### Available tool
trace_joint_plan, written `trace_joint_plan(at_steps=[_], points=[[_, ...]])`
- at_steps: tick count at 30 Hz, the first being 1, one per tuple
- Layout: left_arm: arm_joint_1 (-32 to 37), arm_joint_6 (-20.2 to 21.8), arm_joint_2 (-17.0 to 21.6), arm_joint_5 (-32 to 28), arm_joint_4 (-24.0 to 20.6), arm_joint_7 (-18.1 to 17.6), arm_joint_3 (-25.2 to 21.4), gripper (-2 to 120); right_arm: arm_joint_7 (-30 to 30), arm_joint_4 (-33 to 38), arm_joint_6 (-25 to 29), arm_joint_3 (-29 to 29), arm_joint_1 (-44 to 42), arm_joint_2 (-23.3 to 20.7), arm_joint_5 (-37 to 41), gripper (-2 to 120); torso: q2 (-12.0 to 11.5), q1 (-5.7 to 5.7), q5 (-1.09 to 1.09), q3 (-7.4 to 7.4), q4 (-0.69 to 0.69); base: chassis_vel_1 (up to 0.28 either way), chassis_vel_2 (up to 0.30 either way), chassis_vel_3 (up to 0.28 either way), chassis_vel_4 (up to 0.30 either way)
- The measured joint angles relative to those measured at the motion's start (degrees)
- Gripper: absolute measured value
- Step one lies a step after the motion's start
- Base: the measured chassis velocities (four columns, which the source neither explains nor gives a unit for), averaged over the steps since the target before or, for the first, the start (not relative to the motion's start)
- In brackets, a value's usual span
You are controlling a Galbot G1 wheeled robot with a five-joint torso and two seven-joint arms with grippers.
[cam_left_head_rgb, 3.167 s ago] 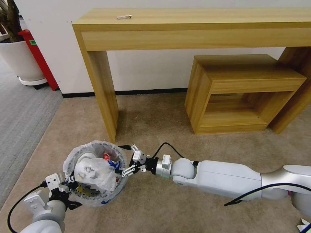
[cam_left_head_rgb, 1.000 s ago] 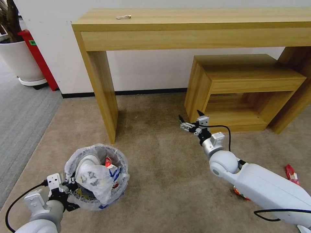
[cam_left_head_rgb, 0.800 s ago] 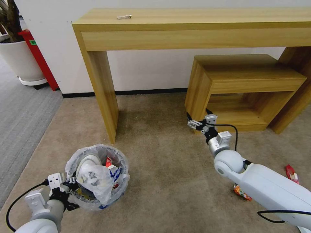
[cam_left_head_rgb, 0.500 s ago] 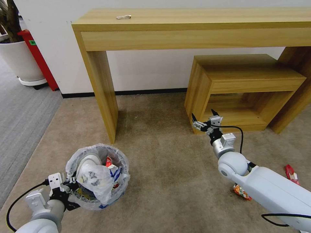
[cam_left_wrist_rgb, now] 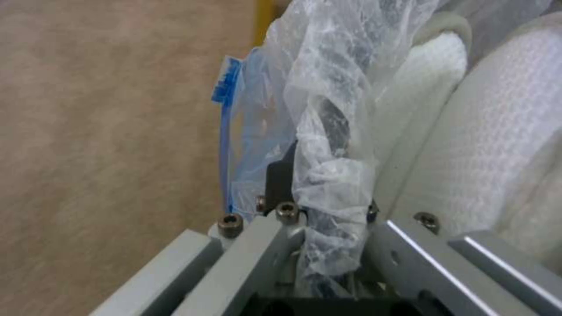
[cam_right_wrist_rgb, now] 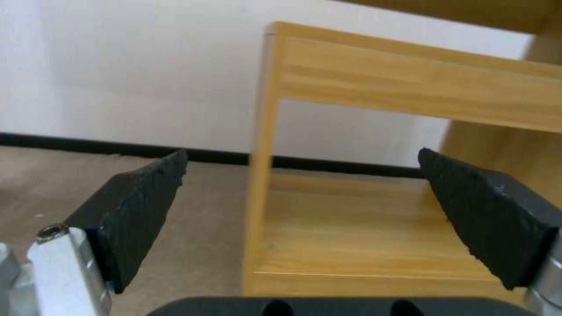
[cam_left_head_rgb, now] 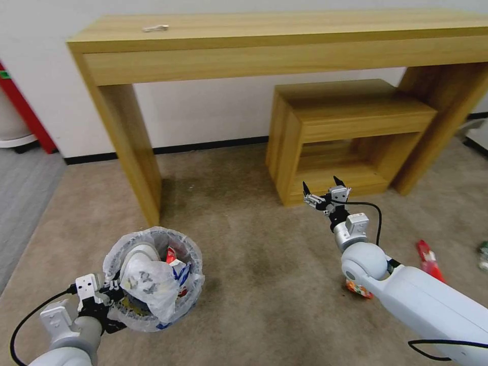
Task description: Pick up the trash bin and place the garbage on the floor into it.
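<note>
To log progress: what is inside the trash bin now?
Inside the trash bin lie white slippers, a crumpled plastic bag and a red wrapper. Anything beneath them is covered.

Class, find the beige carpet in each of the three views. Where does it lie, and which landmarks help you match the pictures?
Head view: carpet across the lower half, under the bin.
Left wrist view: carpet beside the bin's bag.
Right wrist view: carpet beside the shelf.
Landmarks: the bin links head and left wrist; the shelf links head and right wrist.
</note>
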Motion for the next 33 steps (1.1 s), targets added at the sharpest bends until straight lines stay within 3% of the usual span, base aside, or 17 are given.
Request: trace_joint_plan(at_steps=[9,33], points=[[-0.04,-0.05,0.14,-0.15,0.04,0.02,-0.33,0,-1.8,-2.44,3.59,-0.11,0.25,1.89,-2.23,100,0.0,0.01,0.01,0.0,0.0,-0.12,-0.116,-0.119,-0.122],[-0.86,-0.07,0.42,-0.58,1.13,-0.26,-0.38,0,-4.23,-4.61,6.06,-1.55,1.72,2.88,-1.89,100,0.0,0.01,0.01,0.0,0.01,-0.116,-0.121,-0.121,-0.113]])
